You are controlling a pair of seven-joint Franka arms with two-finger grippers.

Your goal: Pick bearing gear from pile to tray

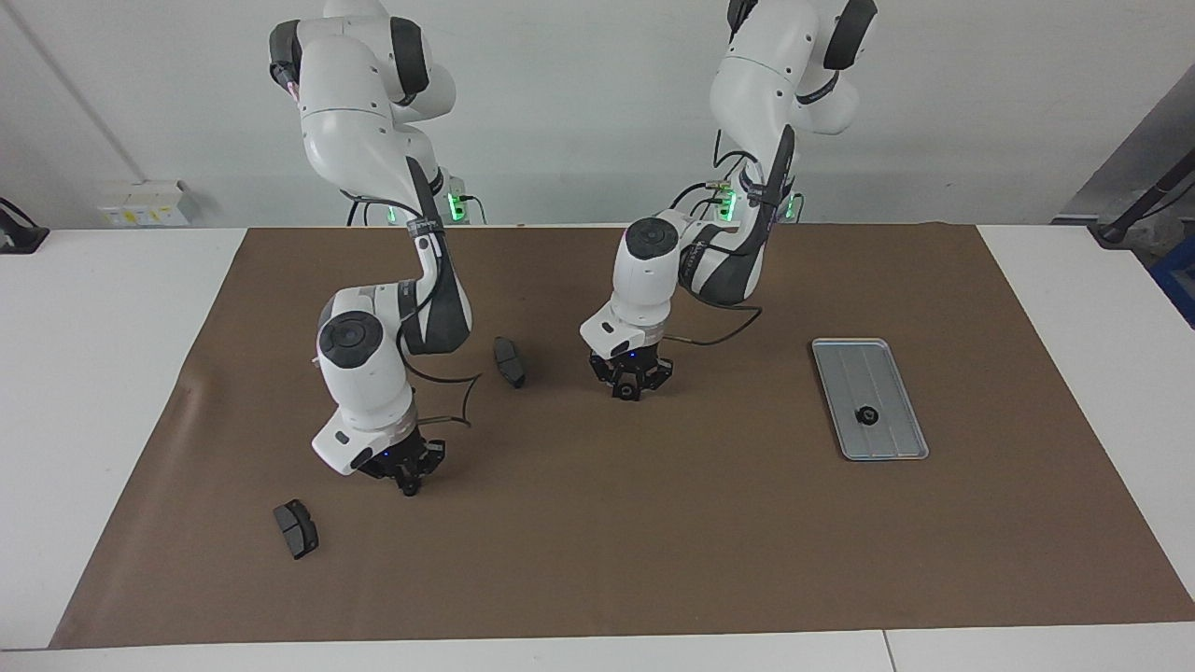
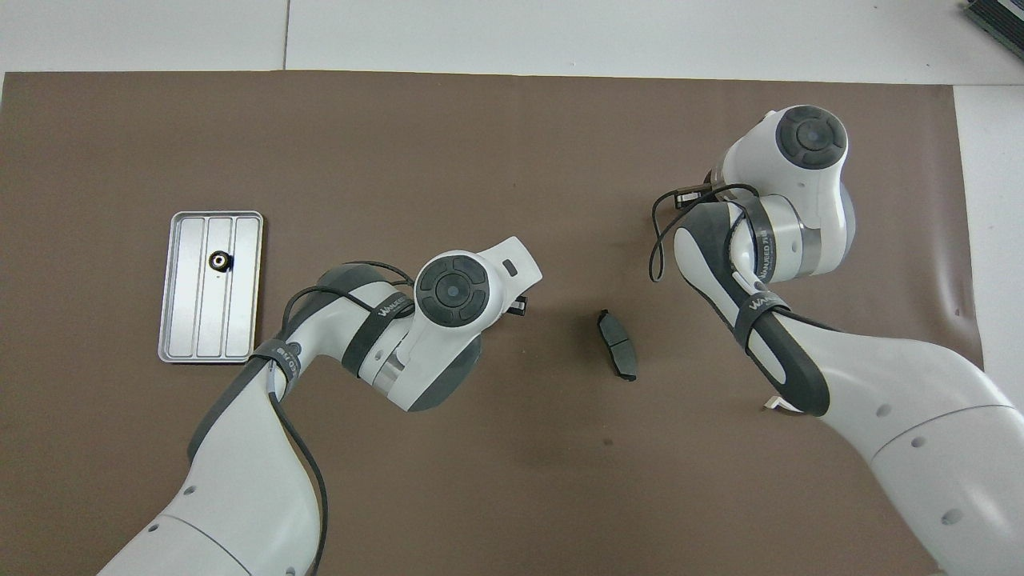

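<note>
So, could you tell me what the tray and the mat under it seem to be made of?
The tray looks like metal, perhaps aluminium: silver-grey, a dull satin sheen, pressed lengthwise ridges and a shallow rim. The mat looks like brown paper or thin card: matte, with a wrinkle at its edge toward the right arm's end of the table.
</note>
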